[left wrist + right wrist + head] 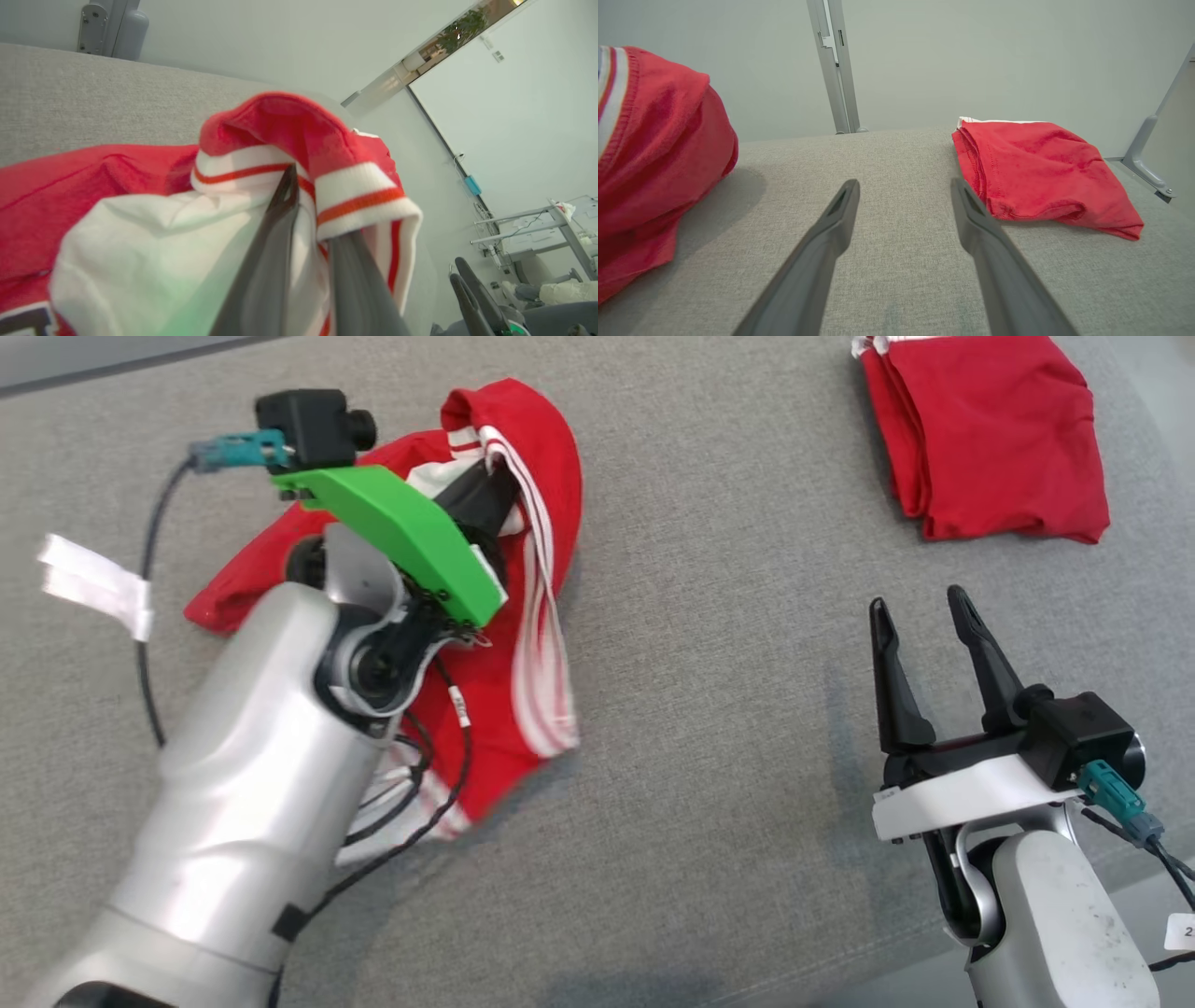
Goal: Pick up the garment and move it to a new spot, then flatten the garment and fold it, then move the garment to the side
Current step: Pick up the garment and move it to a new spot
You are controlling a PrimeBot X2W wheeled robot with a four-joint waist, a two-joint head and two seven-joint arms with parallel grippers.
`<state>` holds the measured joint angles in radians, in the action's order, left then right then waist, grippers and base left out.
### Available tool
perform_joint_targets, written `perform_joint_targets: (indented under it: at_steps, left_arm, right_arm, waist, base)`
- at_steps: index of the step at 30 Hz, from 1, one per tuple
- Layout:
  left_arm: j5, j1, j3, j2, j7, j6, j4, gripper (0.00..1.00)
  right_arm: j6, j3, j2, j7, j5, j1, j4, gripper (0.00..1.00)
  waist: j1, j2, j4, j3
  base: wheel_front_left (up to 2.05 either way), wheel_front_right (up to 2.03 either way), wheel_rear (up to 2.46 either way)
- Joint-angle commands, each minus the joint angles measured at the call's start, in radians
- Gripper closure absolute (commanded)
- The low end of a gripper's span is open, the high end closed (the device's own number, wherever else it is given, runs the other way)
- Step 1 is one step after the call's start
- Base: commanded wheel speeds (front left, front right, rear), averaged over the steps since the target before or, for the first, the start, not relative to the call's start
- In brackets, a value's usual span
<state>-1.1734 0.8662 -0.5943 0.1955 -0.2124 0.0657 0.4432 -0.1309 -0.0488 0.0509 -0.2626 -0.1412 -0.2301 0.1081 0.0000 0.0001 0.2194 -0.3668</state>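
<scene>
A crumpled red garment with white stripes hangs bunched at the left of the grey table, lifted at its top. My left gripper is shut on its striped white-and-red hem; the cloth drapes over the fingers and hides their tips. The same garment bulges at the left of the right wrist view. My right gripper stands open at the lower right, fingers apart above bare table, holding nothing.
A folded red garment lies at the table's far right corner, also seen as a neat pile beyond my right gripper. A white paper label hangs on my left arm's cable. Grey cloth table surface spreads between the garments.
</scene>
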Motion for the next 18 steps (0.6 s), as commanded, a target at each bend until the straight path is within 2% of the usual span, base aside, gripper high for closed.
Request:
perform_joint_targets:
  at_steps: [1,2,3,4,8,11,15,18]
  left_arm:
    - [0.017,0.020,-0.008,-0.020,0.031,0.015,0.040,1.00]
    - [0.040,0.026,-0.019,-0.032,0.054,0.020,0.069,0.64]
    - [0.057,0.030,-0.034,-0.041,0.075,0.025,0.095,0.14]
    - [0.077,0.032,-0.051,-0.046,0.089,0.030,0.119,0.00]
    - [0.149,0.033,-0.086,-0.047,0.167,0.036,0.164,0.00]
    - [0.188,-0.013,-0.108,-0.025,0.217,0.033,0.159,0.00]
    - [0.251,-0.122,-0.142,0.049,0.274,-0.004,0.102,0.00]
    - [0.290,-0.234,-0.158,0.106,0.316,-0.055,0.034,0.00]
  right_arm:
    - [0.000,-0.003,0.000,-0.003,-0.012,0.004,0.004,0.00]
    - [0.000,-0.006,0.000,-0.003,-0.011,0.003,0.006,0.00]
    - [0.000,-0.006,0.000,-0.003,-0.012,0.003,0.009,0.00]
    - [0.000,-0.004,0.000,-0.003,-0.010,0.004,0.010,0.00]
    - [0.001,0.020,0.000,-0.003,0.009,0.021,0.017,0.00]
    - [0.000,0.035,0.000,-0.003,0.018,0.045,0.026,0.00]
    - [0.000,0.055,0.001,-0.003,0.022,0.088,0.031,0.00]
    - [0.000,0.072,0.001,-0.003,0.034,0.125,0.026,0.00]
  waist:
    - [0.0000,-0.0001,0.018,-0.014]
    - [0.0000,-0.0001,0.016,-0.011]
    - [0.0000,-0.0001,0.013,-0.005]
    - [0.0000,-0.0001,0.008,0.002]
    - [0.0000,-0.0001,-0.027,0.037]
    - [0.0000,-0.0001,-0.057,0.087]
    - [0.0000,-0.0001,-0.092,0.161]
    - [0.0000,-0.0001,-0.125,0.205]
  base:
    - [0.00,0.00,0.00]
    - [0.00,0.00,0.00]
    - [0.00,0.00,0.00]
    - [0.00,0.00,0.00]
    - [0.00,0.00,0.00]
    - [0.00,0.00,0.00]
    - [0.00,0.00,0.00]
    - [0.00,0.00,0.00]
